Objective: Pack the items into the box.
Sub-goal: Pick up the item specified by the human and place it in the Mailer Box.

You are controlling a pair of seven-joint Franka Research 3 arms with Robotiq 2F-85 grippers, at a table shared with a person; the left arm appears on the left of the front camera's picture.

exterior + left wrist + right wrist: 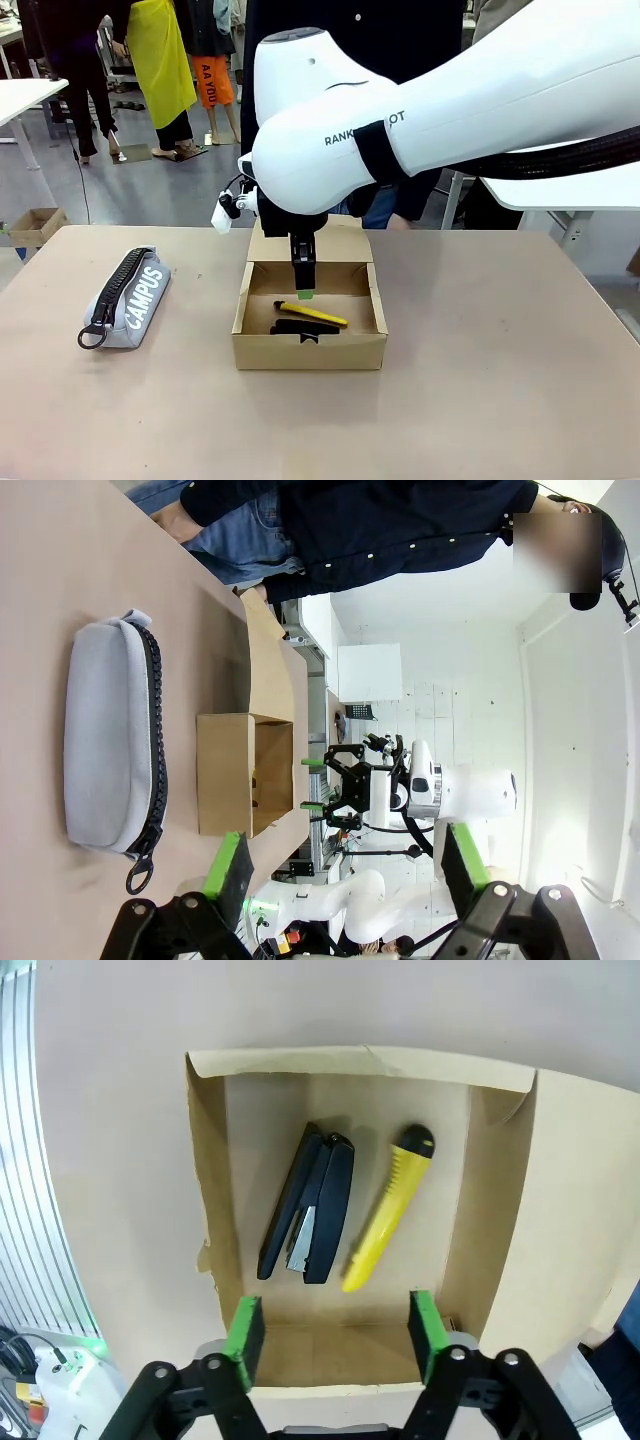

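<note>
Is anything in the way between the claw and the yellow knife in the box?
No, nothing visible. The right claw hangs open above the box, whose lid flap is folded back. The yellow knife lies uncovered on the box floor, beside the black object, not under it.

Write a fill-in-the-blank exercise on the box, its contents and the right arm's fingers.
1. In the box, beside the black object, lies a utility knife whose body is ____.
2. The right gripper hovers over the box, fingers spread, holding ____.
3. The grey pencil case outside the box bears the word ____.
Missing words: yellow; nothing; CAMPUS.
</note>
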